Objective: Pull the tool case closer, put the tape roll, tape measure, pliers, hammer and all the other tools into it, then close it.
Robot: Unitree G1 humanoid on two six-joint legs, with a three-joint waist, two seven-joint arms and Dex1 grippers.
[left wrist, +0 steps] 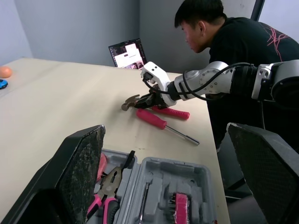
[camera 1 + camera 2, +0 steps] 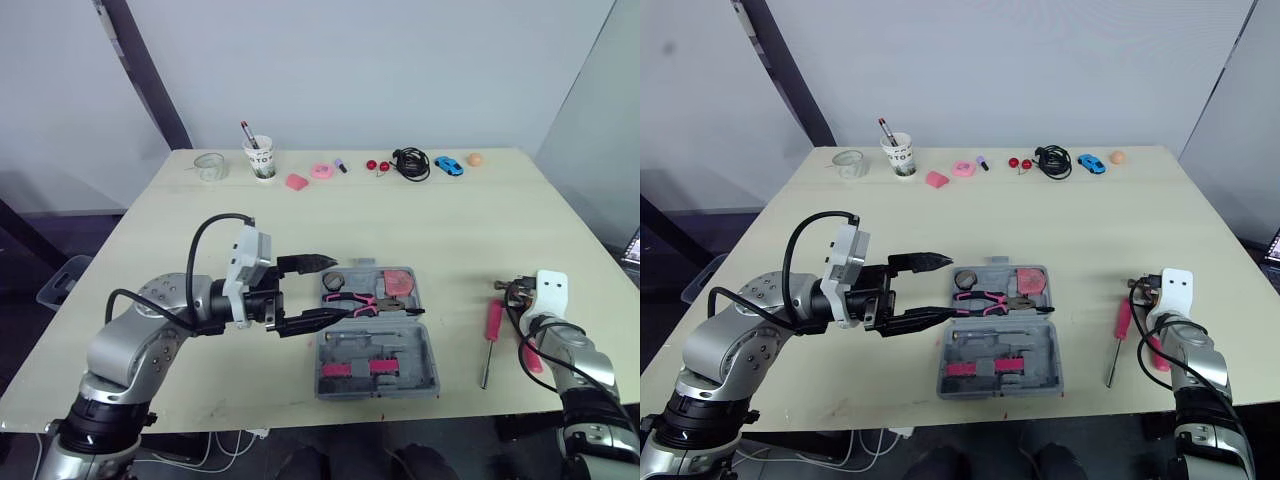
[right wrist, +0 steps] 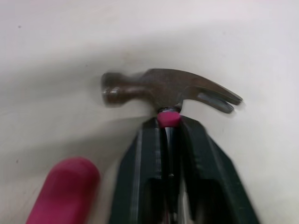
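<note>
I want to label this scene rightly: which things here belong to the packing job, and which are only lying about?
For the job: case, pliers, hammer, screwdriver.
Lying about: cup, cable, toy car, orange ball.

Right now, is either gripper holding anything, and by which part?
The right gripper holds the hammer by its pink handle just below the head. The left gripper is open, holding nothing.
</note>
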